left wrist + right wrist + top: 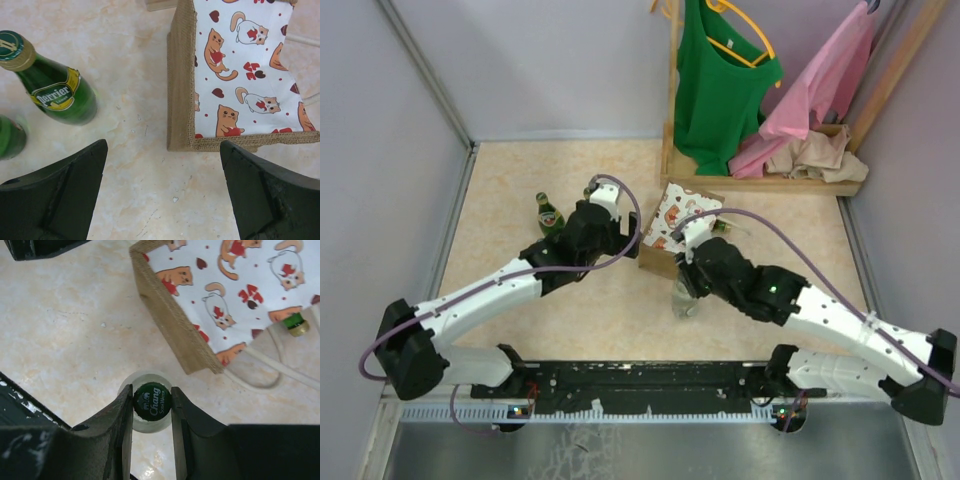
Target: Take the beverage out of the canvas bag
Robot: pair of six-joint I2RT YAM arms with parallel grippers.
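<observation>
The canvas bag (670, 222) lies on its side mid-table, its cat-printed white panel (240, 75) facing up and its white handles (260, 371) loose on the table. A green bottle neck with a gold top (296, 324) pokes from the bag's mouth. My right gripper (152, 402) is shut on the green Chang cap of a clear soda-water bottle (152, 400) that stands upright just outside the bag's near corner; it also shows in the top view (686, 298). My left gripper (162, 145) is open and empty over bare table between a Perrier bottle (60, 90) and the bag.
A second green bottle (9, 137) stands left of the Perrier. A wooden rack (770, 182) at the back right holds a green shirt (720, 80), a pink garment (820, 85) and beige cloth. Grey walls close in the left and right sides.
</observation>
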